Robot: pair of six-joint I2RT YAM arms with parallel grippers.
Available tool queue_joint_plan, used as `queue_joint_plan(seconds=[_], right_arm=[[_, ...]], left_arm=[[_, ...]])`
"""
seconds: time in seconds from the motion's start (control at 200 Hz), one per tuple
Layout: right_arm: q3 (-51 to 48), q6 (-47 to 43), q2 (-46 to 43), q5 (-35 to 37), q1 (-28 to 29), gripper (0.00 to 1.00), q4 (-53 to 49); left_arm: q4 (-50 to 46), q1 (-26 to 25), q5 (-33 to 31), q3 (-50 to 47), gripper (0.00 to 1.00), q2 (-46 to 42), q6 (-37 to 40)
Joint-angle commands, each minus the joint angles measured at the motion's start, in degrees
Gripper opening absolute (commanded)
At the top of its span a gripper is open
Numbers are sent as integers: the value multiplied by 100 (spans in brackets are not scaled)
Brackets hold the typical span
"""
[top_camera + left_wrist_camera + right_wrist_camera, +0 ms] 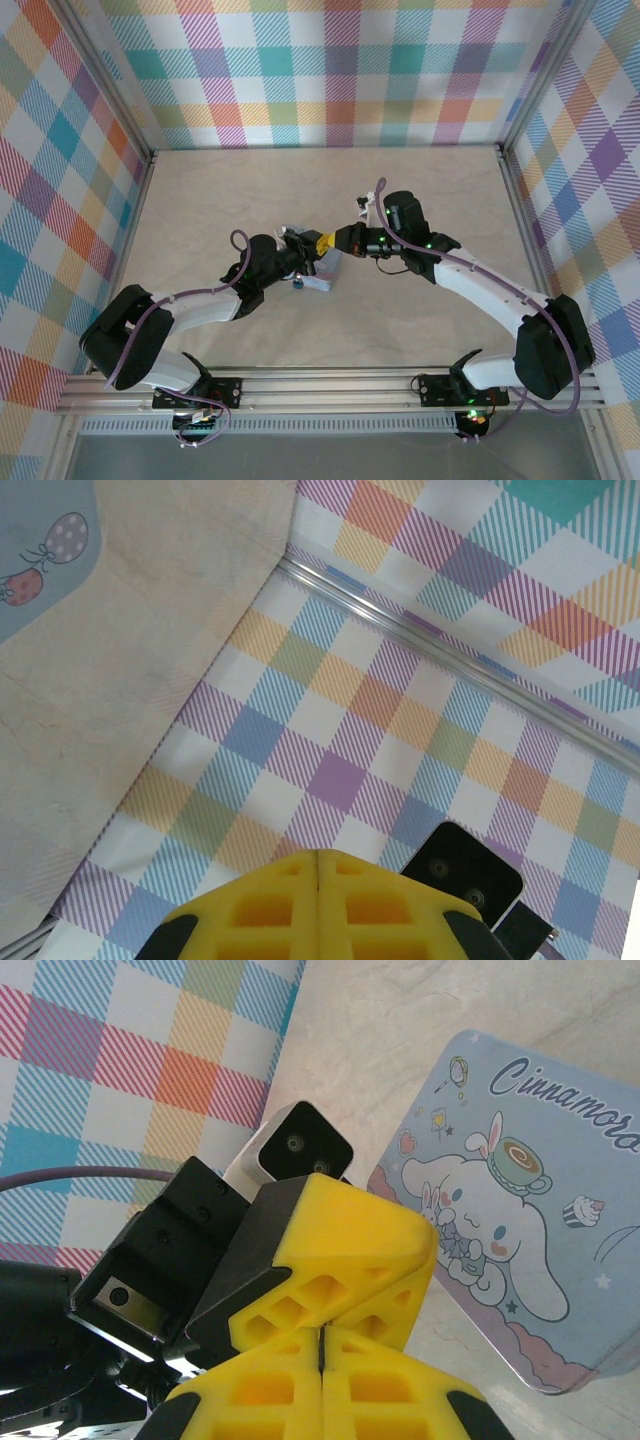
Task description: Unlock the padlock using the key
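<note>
My left gripper (pixel 317 243) and right gripper (pixel 337 240) meet tip to tip above the table's middle. Both pairs of yellow fingers are pressed shut. In the left wrist view the left gripper (pixel 318 856) shows only a hairline seam with nothing in it. In the right wrist view the right gripper (pixel 322 1338) has a thin dark sliver in its seam. I cannot tell whether that is the key. The left gripper's fingertips (pixel 350 1230) touch it from the side. A tiny teal and dark thing, apparently the padlock (pixel 298 284), lies under the left wrist beside the tin.
A pale blue tin (pixel 321 276) with a white cartoon dog (pixel 500 1210) lies on the table just below the grippers; its corner (pixel 40 550) also shows in the left wrist view. Plaid walls and aluminium rails (pixel 135 120) enclose the beige table (pixel 300 190).
</note>
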Motion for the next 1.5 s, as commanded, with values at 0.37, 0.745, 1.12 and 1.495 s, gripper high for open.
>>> queue_joint_plan(seconds=[0.37, 0.745, 1.12, 1.495], right_arm=[[-273, -439, -653, 411, -102, 32, -191], [-1176, -534, -1427, 313, -534, 55, 685], [-2097, -309, -1860, -189, -587, 93, 2528], [-2650, 85, -1447, -744, -584, 100, 4247]], left_arm=[[-2833, 44, -197, 1326, 0, -1059, 4466], [-4021, 44, -237, 1885, 0, -1657, 7410], [-3411, 45, 618, 1875, 0, -1643, 8065], [-3082, 44, 929, 1877, 0, -1544, 8048]])
